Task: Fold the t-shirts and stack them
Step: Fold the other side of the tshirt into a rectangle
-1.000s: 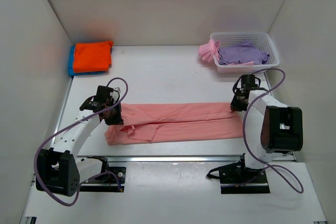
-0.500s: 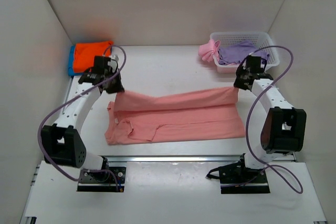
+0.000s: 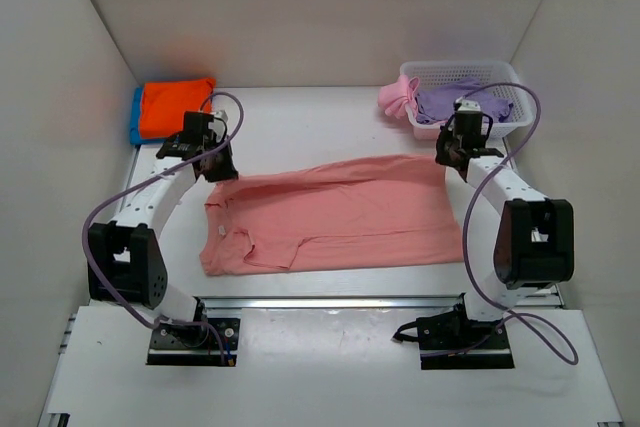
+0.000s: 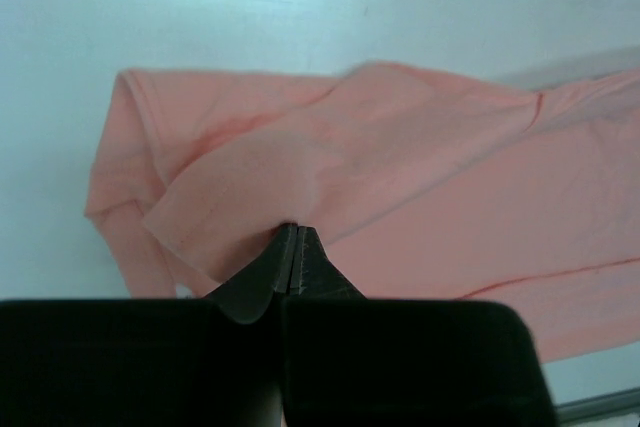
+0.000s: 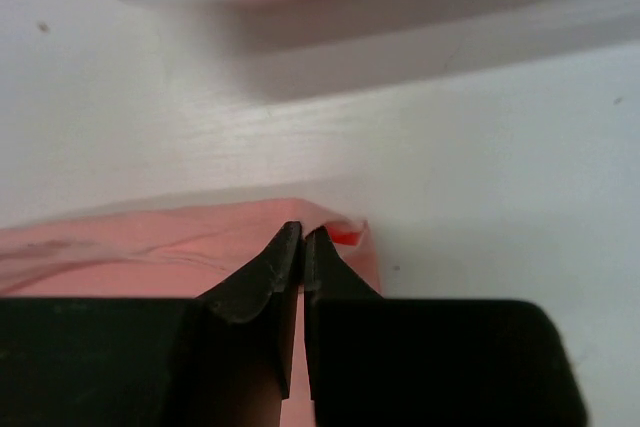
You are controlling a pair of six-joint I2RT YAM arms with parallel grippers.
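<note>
Compared with a second ago, both grippers sit nearer the far edge of the white worktop (image 3: 300,127). The salmon-pink cloth t-shirt (image 3: 335,212), then a narrow band, is now spread wider across the middle.

We see the left gripper (image 3: 222,169) at the shirt's far-left corner. In its wrist view the left gripper (image 4: 292,237) has its jaws pressed together, with a fold of the salmon-pink cloth (image 4: 400,177) pinched at the tips. The right gripper (image 3: 447,162) is at the far-right corner of the shirt. Its wrist view shows the right gripper (image 5: 303,237) closed to a thin slit on the shirt's edge (image 5: 150,247).

The shirt's near edge lies parallel to the near edge of the worktop.

In the far-left corner we see an orange folded cloth shirt (image 3: 175,107) lying on a blue cloth shirt (image 3: 135,119). In the far-right corner a white plastic lattice basket (image 3: 515,82) holds a lavender cloth shirt (image 3: 455,99). A brighter pink cloth shirt (image 3: 395,97) hangs over the basket's left rim.
</note>
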